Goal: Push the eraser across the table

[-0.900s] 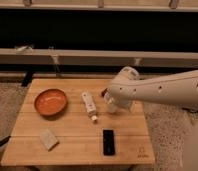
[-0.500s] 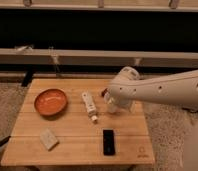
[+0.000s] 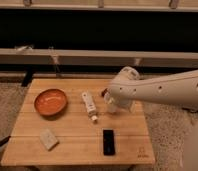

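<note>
The eraser (image 3: 108,142) lies flat on the table (image 3: 77,131), near the front edge and right of centre, with its long side running front to back. Bare wood surrounds it on every side.

Locate the gripper (image 3: 111,103) at the end of the white arm (image 3: 162,90), which reaches in from the right. The gripper hangs well above the table top, behind the eraser, with a strip of bare wood between the two. You cannot tell from this view how far it is open or whether it holds anything.

Check the surrounding items:
- A white tube (image 3: 89,105) lies just left of the gripper. Its narrow end points toward the front edge and sits behind and left of the eraser; it is the nearest object to the eraser.
- A small red-brown piece (image 3: 104,93) sits just behind the gripper, close against the arm.
- An orange bowl (image 3: 50,101) stands on the left half of the table, well apart from the eraser.
- A pale beige block (image 3: 48,139) lies near the front left, level with the eraser and well apart from it.
- A small dark logo (image 3: 140,154) marks the front right corner, just right of the eraser.
</note>
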